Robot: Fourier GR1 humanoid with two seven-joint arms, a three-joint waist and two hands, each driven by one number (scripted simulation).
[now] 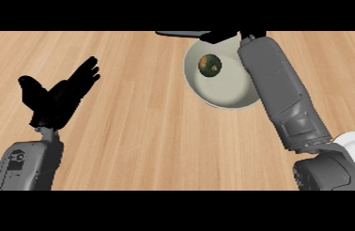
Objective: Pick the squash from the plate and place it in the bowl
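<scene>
I see the squash [210,65] lying in the pale dish [225,96] at upper right, my right hand [223,36] above it unreadable, left hand [59,96] open at left, so placement looks done.

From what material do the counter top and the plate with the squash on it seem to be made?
The counter top looks like light wood with a matte finish: fine grain lines run across it. The plate looks like pale glazed ceramic, smooth and evenly off-white, though plastic is possible. The squash has a dull green and orange skin.

No readable text anywhere.
</scene>
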